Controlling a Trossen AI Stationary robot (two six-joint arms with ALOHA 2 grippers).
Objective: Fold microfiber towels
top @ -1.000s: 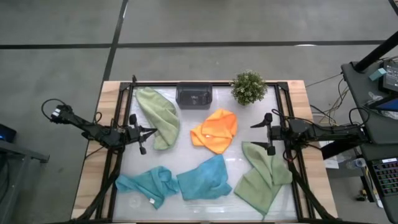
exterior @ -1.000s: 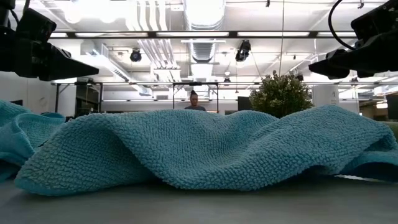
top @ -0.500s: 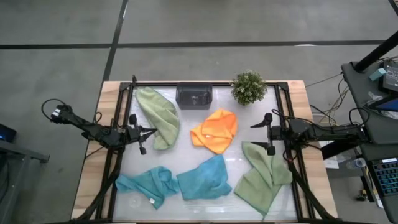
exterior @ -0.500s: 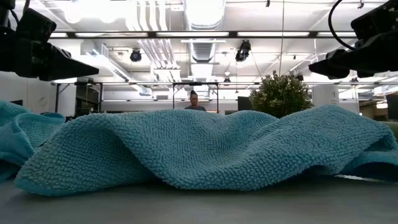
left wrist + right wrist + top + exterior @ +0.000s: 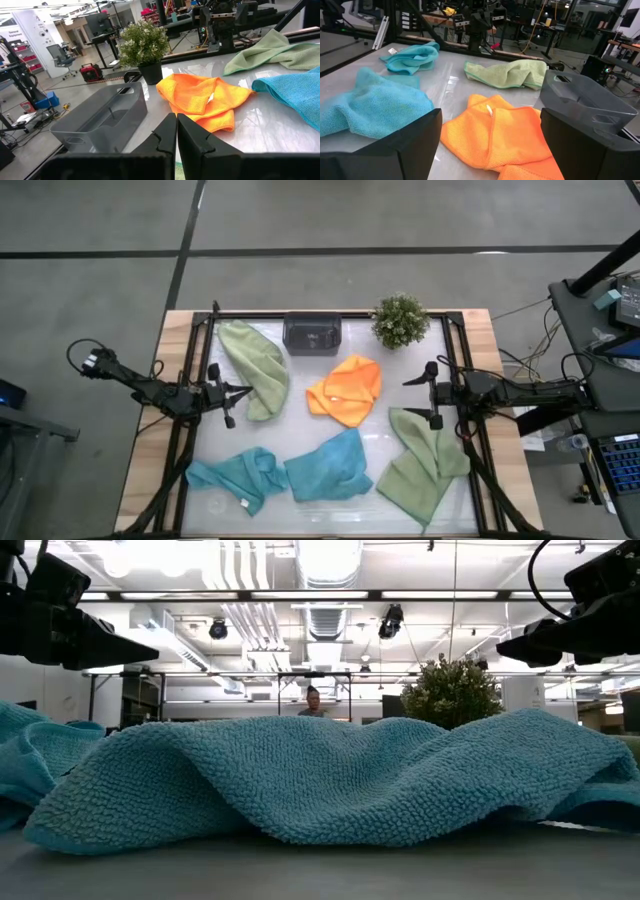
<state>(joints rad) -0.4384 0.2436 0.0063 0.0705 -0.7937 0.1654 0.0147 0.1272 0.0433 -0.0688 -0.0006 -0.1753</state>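
Five crumpled microfiber towels lie spread over a table between two waiting robot arms.

An orange towel (image 5: 346, 390) sits at the table's centre. One sage green towel (image 5: 254, 364) lies toward the far left corner, another sage green towel (image 5: 423, 459) at the near right corner. Two teal towels lie along the near edge, one (image 5: 236, 477) left, one (image 5: 331, 468) middle. A grey tray (image 5: 313, 334) and a potted plant (image 5: 400, 319) stand at the far edge. The left gripper (image 5: 243, 390) hovers at the left edge, fingers pressed together, holding nothing. The right gripper (image 5: 410, 383) hovers at the right edge, fingers spread wide, empty.
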